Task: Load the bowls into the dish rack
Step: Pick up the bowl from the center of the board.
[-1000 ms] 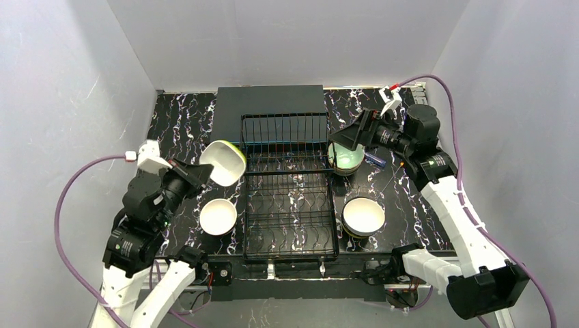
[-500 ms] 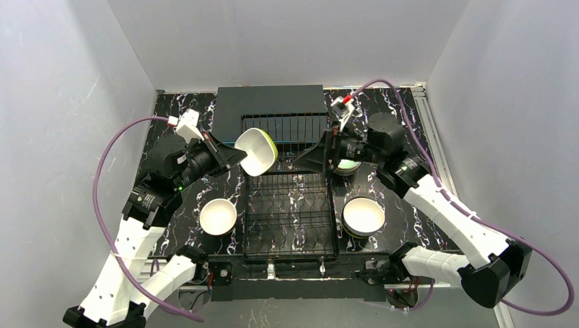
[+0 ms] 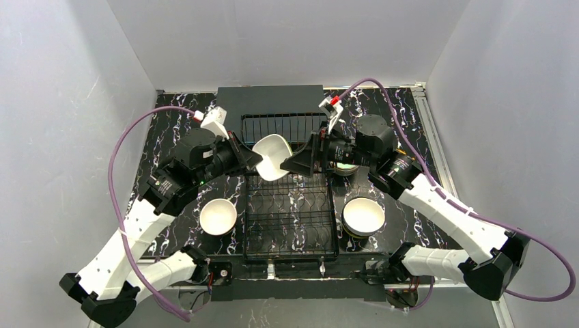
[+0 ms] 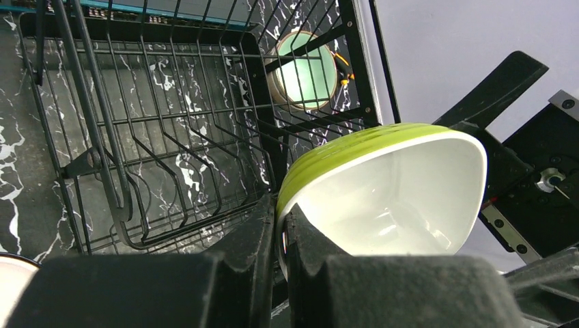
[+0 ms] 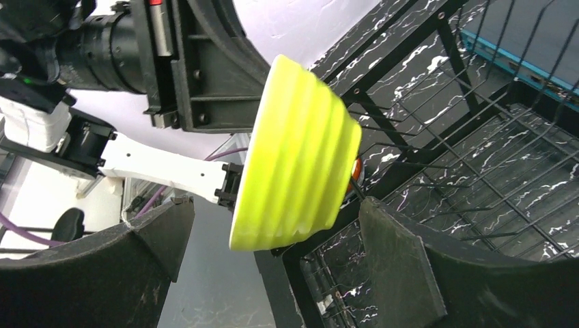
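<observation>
My left gripper (image 3: 257, 161) (image 4: 280, 229) is shut on the rim of a lime green bowl (image 3: 274, 155) (image 4: 382, 195), holding it tilted on its side above the black wire dish rack (image 3: 290, 205) (image 4: 171, 137). My right gripper (image 3: 295, 164) (image 5: 273, 205) is open and faces that bowl (image 5: 297, 154) from the right, its fingers either side of the ribbed outside without touching. A white bowl (image 3: 218, 216) sits left of the rack. Right of it are a stack of bowls (image 3: 363, 216) and a mint bowl (image 3: 343, 166) (image 4: 305, 72), partly hidden by the right arm.
A flat dark grey box (image 3: 270, 101) lies behind the rack's raised back tier (image 3: 283, 126). The two wrists meet over the middle of the rack. Purple cables arc from both arms. White walls close in the black marbled table (image 3: 177, 130).
My left arm has carried the lime green bowl rightward from the table's left side to above the rack. My right arm has swung left from the mint bowl to meet it, still open.
</observation>
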Controlling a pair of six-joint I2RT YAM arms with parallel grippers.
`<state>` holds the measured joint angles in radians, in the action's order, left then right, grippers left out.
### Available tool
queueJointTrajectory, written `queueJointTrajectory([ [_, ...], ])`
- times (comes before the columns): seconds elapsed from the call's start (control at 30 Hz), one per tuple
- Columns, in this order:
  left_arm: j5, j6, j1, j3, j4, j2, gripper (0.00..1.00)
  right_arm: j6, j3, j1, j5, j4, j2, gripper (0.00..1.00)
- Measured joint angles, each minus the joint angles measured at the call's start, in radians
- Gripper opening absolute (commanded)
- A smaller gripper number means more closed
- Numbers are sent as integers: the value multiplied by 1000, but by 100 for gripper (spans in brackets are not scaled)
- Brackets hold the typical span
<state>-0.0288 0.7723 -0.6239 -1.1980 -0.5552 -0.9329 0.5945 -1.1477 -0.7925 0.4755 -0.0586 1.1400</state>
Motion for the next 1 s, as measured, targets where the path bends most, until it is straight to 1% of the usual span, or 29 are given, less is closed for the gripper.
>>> queueJointTrajectory([
  [0.2,49,-24,-53,-32,-6,-22,0,11,-3,-2,-66,-6,8,87],
  [0.33,65,-34,-68,-34,-10,-30,0,26,-3,-2,-105,-19,28,74],
  [0.4,74,-38,-70,-34,-11,-30,0,32,-3,-2,-117,-27,33,61],
  [0.47,78,-40,-71,-34,-11,-30,0,33,-3,-2,-127,-29,33,45],
  [0.53,80,-42,-72,-34,-11,-29,3,34,-4,-9,-146,-31,33,27],
  [0.6,80,-42,-72,-33,-10,-26,11,35,-4,-9,-159,-40,33,12],
  [0.67,77,-44,-72,-27,-3,-24,21,33,-4,-13,-170,-42,31,4],
  [0.7,73,-45,-72,-22,2,-19,27,34,-4,-13,-175,-44,29,1],
  [0.87,38,-48,-72,14,53,37,61,23,-3,-13,-224,-70,21,1],
  [0.93,17,-36,-72,26,82,57,73,-11,-2,-11,-245,-92,14,1],
  [0.97,1,-31,-76,27,132,66,78,-11,2,-14,-240,-111,14,1],
  [1.0,-8,-37,-79,28,142,74,80,-11,5,-21,-239,-116,14,1],
])
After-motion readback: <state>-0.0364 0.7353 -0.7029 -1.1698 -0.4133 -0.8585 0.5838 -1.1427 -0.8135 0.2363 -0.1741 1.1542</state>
